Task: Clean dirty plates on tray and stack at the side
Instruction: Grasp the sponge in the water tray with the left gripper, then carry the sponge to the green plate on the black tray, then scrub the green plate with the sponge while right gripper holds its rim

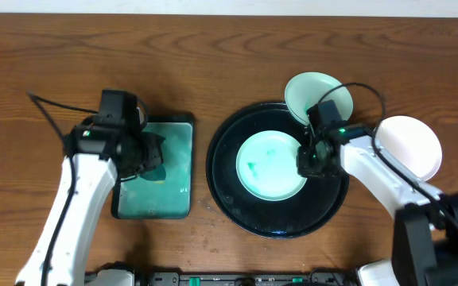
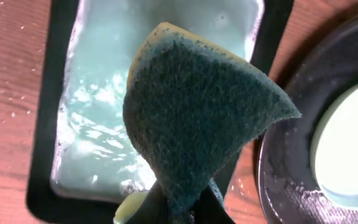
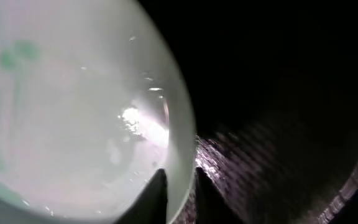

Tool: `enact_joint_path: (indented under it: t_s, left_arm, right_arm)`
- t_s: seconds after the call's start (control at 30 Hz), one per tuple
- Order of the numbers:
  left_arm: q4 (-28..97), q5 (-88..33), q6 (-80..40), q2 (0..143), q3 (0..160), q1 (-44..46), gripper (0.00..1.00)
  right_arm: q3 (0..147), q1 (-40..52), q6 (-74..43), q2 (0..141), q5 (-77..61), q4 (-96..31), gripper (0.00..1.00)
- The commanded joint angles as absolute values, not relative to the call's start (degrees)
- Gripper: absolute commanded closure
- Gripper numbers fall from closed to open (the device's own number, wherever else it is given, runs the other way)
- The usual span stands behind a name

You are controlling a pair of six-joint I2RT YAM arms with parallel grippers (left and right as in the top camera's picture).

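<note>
A pale mint plate (image 1: 269, 165) with teal smears lies in the middle of the round black tray (image 1: 227, 187). My right gripper (image 1: 307, 163) is closing on this plate's right rim; in the right wrist view its fingers (image 3: 180, 193) straddle the rim of the plate (image 3: 73, 106) above the wet tray (image 3: 278, 93). A second mint plate (image 1: 315, 93) leans on the tray's far right rim. A white plate (image 1: 412, 147) lies on the bare wood at the right. My left gripper (image 1: 153, 151) is shut on a dark green sponge (image 2: 197, 118) and holds it above the rectangular tray.
A rectangular black-rimmed tray (image 1: 173, 202) with a wet teal pad (image 2: 104, 93) sits left of the round tray. The round tray (image 2: 284, 168) and the smeared plate (image 2: 347, 143) show at the right edge of the left wrist view. Cables run from both arms.
</note>
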State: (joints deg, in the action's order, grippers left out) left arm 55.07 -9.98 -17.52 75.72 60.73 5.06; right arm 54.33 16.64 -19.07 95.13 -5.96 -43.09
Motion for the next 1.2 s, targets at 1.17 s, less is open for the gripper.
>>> enact_joint_path:
  t_s: [1.17]
  left_arm:
    - [13.1, -22.2, -38.9, 112.4, 60.1, 39.9, 0.92]
  right_arm:
    - [53.4, 20.4, -15.8, 101.2, -11.4, -38.6, 0.99]
